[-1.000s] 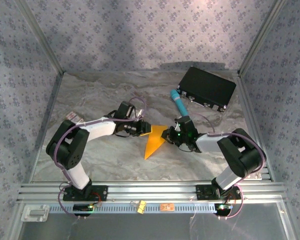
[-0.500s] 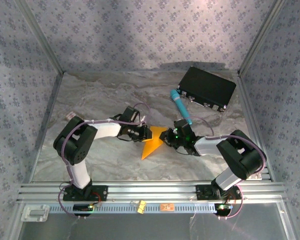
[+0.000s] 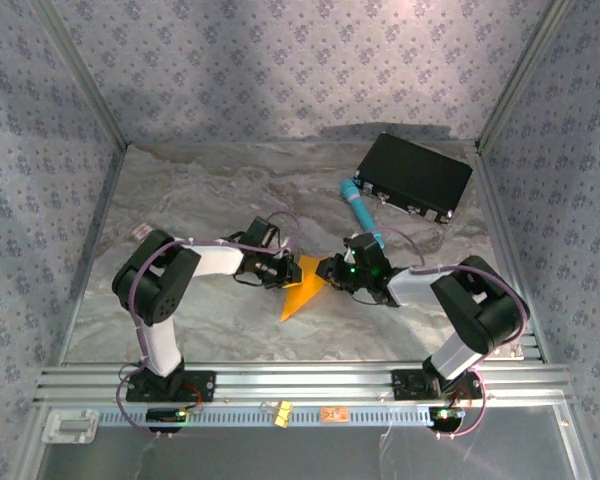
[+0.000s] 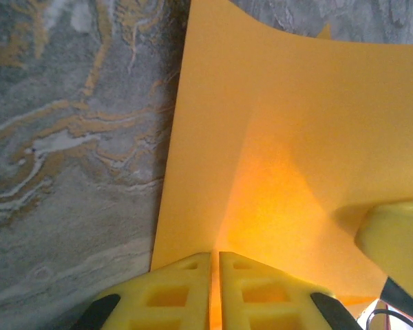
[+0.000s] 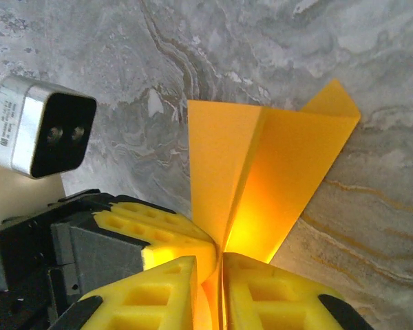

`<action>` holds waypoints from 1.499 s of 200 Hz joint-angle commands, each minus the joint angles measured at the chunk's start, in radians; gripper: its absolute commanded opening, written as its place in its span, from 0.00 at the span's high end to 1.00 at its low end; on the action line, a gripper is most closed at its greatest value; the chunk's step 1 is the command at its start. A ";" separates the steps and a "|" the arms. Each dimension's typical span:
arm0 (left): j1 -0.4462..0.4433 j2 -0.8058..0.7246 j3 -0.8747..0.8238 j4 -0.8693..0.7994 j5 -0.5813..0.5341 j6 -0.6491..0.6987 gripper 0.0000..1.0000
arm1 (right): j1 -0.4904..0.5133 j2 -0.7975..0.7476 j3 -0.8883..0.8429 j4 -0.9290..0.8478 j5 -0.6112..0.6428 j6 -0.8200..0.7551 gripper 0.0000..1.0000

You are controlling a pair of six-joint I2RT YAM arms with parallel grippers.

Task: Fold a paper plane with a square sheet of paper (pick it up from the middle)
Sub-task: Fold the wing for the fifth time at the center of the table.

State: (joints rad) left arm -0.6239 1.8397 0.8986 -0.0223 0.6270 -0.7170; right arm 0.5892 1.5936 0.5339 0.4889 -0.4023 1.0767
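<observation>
The sheet of paper is now a pointed orange-yellow wedge, the paper plane [image 3: 301,289], with a centre crease. It lies mid-table between both grippers, its tip toward the near edge. My left gripper [image 3: 285,270] [image 4: 215,275] comes in from the left and is shut on the raised crease of the paper [image 4: 282,137]. From the right, my right gripper [image 3: 328,272] [image 5: 218,278] meets the same end. Its jaws stand a narrow slit apart, with the fold of the paper [image 5: 275,165] in the gap against one finger. Both grippers' yellow fingers nearly touch each other.
A teal pen-like cylinder [image 3: 361,211] lies behind the right gripper, and a black box [image 3: 414,176] sits at the back right. A small white-and-red card [image 3: 141,232] lies at the left edge. Metal frame posts and patterned walls enclose the marble table [image 3: 210,320].
The left gripper came down onto the paper and closed on its crease. The right gripper's jaws eased slightly apart. The paper's tip shifted a little left.
</observation>
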 commanded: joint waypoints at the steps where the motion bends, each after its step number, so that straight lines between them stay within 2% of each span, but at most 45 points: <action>1: -0.002 0.014 -0.004 -0.001 -0.010 0.015 0.88 | -0.017 0.023 0.027 -0.028 -0.057 -0.046 0.82; 35: -0.003 0.003 -0.001 0.004 -0.006 0.012 0.87 | -0.022 0.038 0.046 -0.056 -0.079 -0.054 0.86; 94: -0.002 -0.010 0.009 -0.005 -0.006 0.018 0.87 | -0.023 0.058 0.047 -0.055 -0.085 -0.044 0.82; 140: -0.002 -0.059 -0.003 0.022 0.001 -0.003 0.85 | -0.025 0.047 0.042 -0.064 -0.079 -0.039 0.91; 158: -0.006 -0.112 -0.003 0.019 -0.016 0.013 0.81 | -0.022 0.040 0.040 -0.062 -0.063 -0.025 0.92; 174: -0.016 -0.168 0.000 -0.018 -0.059 0.062 0.74 | -0.021 0.032 0.034 -0.055 -0.043 -0.002 0.93; 215: -0.083 -0.303 -0.018 -0.132 -0.216 0.198 0.68 | -0.018 0.015 0.002 -0.003 0.013 0.083 0.93; 259: -0.239 -0.368 -0.087 -0.175 -0.452 0.303 0.57 | -0.014 -0.001 -0.019 0.045 0.033 0.142 0.94; 300: -0.368 -0.335 -0.081 -0.219 -0.650 0.383 0.51 | -0.011 -0.029 -0.011 0.032 0.030 0.144 0.92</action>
State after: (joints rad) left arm -0.9447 1.4933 0.8074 -0.1932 0.1436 -0.4175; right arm 0.5720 1.5997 0.5217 0.5117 -0.3882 1.1980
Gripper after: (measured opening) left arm 0.475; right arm 0.079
